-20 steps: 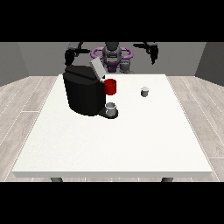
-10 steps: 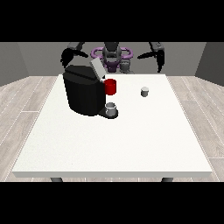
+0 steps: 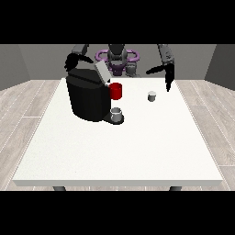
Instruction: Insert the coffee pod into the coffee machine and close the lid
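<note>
White table (image 3: 137, 151), coffee pod (image 3: 152, 96) beside black coffee machine (image 3: 87, 96), lid (image 3: 102, 72) raised.

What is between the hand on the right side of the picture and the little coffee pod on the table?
Nothing visible: the hand at the view's right hangs above and behind the coffee pod, with only bare table between.

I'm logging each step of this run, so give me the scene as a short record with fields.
coffee machine: black, on the table's left half, lid raised
coffee pod: upright on the table, right of the machine, untouched
cup: on the machine's tray
hand at the view's right: above the pod, fingers pointing down, holding nothing
hand at the view's left: behind the machine
</note>
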Robot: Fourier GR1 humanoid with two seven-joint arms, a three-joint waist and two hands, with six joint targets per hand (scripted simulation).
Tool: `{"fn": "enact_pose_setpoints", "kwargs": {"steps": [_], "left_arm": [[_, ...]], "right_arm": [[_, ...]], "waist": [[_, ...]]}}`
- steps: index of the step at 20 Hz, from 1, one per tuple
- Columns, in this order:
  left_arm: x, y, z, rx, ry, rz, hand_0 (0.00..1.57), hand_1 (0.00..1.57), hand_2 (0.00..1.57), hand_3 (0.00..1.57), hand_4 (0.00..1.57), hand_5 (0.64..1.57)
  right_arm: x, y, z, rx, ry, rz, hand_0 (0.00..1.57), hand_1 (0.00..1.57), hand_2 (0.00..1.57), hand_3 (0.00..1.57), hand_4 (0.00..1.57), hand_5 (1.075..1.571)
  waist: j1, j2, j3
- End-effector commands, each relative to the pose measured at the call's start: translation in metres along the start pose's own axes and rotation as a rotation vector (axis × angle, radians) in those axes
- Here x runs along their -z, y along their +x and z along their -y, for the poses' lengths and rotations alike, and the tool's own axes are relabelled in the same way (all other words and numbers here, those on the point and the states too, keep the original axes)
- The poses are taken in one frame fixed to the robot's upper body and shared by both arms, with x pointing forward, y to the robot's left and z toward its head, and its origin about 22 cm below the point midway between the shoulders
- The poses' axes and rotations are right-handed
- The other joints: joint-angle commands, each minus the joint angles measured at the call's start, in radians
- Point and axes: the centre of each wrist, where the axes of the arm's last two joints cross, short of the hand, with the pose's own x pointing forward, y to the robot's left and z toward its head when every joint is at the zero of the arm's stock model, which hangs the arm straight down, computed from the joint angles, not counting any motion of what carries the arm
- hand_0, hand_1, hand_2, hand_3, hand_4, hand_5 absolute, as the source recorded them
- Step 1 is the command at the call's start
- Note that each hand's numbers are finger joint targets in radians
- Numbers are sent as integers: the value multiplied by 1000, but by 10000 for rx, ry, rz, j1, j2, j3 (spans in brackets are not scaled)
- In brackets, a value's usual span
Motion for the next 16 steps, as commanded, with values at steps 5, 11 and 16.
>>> {"fn": "enact_pose_setpoints", "kwargs": {"steps": [5,11,16], "left_arm": [[8,-28,8,957,-335,-1016,0,0,0,0,0,1571],[31,-6,7,1970,-843,-905,0,0,198,0,0,1571],[38,-17,23,2323,-301,-1233,446,446,606,295,0,1571]], "right_arm": [[5,-5,4,-48,7,-507,0,0,0,0,337,1571],[15,-20,-3,-526,-356,-761,0,0,0,0,392,1571],[23,-18,2,-789,34,-1194,0,0,0,0,423,1571]], "waist": [[52,58,1],[204,438,2],[18,331,0]]}}
